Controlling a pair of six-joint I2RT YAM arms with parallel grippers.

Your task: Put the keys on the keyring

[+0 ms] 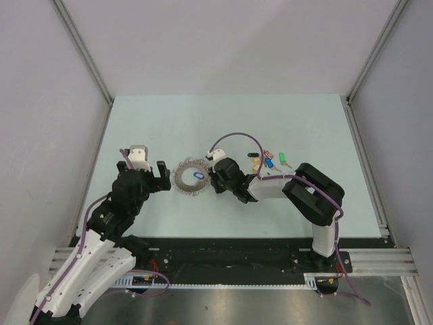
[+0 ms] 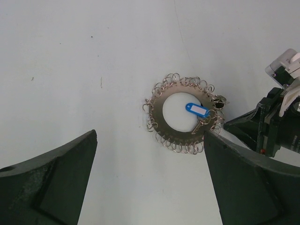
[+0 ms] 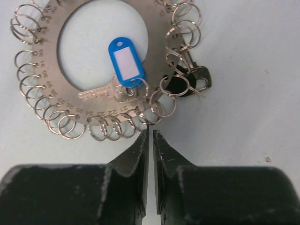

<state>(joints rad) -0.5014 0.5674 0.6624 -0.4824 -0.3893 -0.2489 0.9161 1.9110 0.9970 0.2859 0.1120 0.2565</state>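
The grey keyring [image 1: 191, 177] lies flat mid-table, its rim lined with small wire loops. A blue-tagged key [image 1: 198, 175] hangs on it, lying across its hole; it also shows in the left wrist view [image 2: 197, 111] and right wrist view [image 3: 125, 63]. A black-headed key [image 3: 180, 84] sits on loops at the ring's right edge. My right gripper [image 3: 150, 130] is nearly closed, with its tips at the ring's rim loops. My left gripper [image 1: 162, 177] is wide open just left of the ring [image 2: 159, 112]. Loose keys lie to the right: yellow [image 1: 257, 164], pink-red [image 1: 265, 154], blue [image 1: 269, 162] and green [image 1: 283, 157].
Grey walls enclose the pale table on three sides. The right arm's forearm [image 1: 270, 186] lies just in front of the loose keys. The black base rail [image 1: 223, 254] runs along the near edge.
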